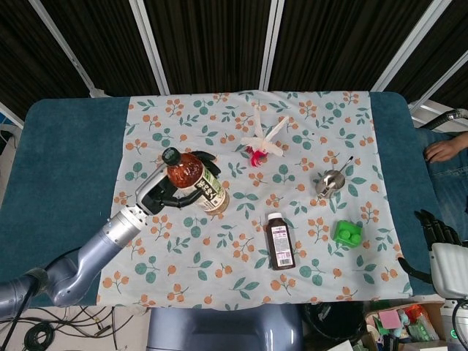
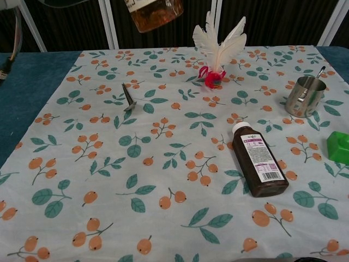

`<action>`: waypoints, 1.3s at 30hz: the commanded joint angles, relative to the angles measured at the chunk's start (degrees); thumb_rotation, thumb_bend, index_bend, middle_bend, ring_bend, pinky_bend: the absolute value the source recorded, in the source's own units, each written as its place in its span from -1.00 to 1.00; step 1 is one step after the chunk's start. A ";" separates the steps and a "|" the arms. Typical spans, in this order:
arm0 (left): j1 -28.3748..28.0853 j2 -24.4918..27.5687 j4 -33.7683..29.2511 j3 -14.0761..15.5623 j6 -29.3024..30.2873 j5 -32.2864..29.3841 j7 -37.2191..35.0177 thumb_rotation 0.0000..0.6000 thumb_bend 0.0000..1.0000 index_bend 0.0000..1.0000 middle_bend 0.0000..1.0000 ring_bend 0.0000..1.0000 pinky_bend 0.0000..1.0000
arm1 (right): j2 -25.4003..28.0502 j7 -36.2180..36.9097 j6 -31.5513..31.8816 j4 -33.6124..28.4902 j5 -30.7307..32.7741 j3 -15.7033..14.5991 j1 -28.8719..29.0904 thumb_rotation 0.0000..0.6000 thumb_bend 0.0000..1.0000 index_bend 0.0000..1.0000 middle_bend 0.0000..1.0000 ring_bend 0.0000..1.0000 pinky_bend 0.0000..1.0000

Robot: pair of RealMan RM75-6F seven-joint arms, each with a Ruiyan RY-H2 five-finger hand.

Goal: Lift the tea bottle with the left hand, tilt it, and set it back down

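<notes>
The tea bottle (image 1: 193, 180), amber with a black cap and a white-green label, hangs in the air over the left part of the floral cloth (image 1: 219, 241). My left hand (image 1: 162, 191) grips it around the body, cap toward the upper left. In the chest view only the bottle's bottom end (image 2: 154, 10) shows at the top edge; the left hand is out of that frame. My right hand (image 1: 439, 238) rests off the table's right edge, dark fingers apart, holding nothing.
On the cloth lie a dark medicine bottle (image 1: 279, 241), a green block (image 1: 349, 233), a steel cup (image 1: 330, 181), a white feather with a red base (image 1: 264, 142) and a small metal clip (image 2: 128, 97). A person's hand (image 1: 444, 149) shows at the right edge.
</notes>
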 commanded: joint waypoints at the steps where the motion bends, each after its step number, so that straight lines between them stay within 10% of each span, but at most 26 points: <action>1: 0.49 4.67 4.49 3.60 4.64 12.76 -23.97 1.00 0.13 -0.51 -0.37 -0.48 -0.29 | -0.02 0.02 -0.07 -0.11 0.09 -0.02 -0.01 1.00 -0.77 -0.77 -0.85 -0.73 -0.67; 5: -1.95 3.64 12.42 8.11 4.18 18.52 -22.33 1.00 0.13 -0.48 -0.36 -0.48 -0.29 | 0.01 -0.18 0.10 -0.26 -0.05 -0.01 -0.03 1.00 -0.77 -0.77 -0.85 -0.73 -0.67; 11: 1.16 -4.51 15.73 5.92 -1.44 11.12 33.58 1.00 0.13 -0.47 -0.36 -0.48 -0.31 | 0.02 0.03 0.03 -0.16 0.05 0.00 -0.04 1.00 -0.77 -0.77 -0.85 -0.73 -0.67; 28: 3.24 -21.01 32.75 6.95 10.40 7.28 100.42 1.00 0.13 -0.49 -0.35 -0.48 -0.29 | 0.03 0.13 0.08 -0.29 -0.05 -0.02 -0.06 1.00 -0.77 -0.77 -0.85 -0.73 -0.67; 39: 2.76 -7.74 1.64 0.44 0.21 -5.80 58.97 1.00 0.13 -0.45 -0.37 -0.48 -0.28 | 0.07 0.32 0.07 -0.38 0.02 0.00 -0.09 1.00 -0.77 -0.77 -0.85 -0.73 -0.67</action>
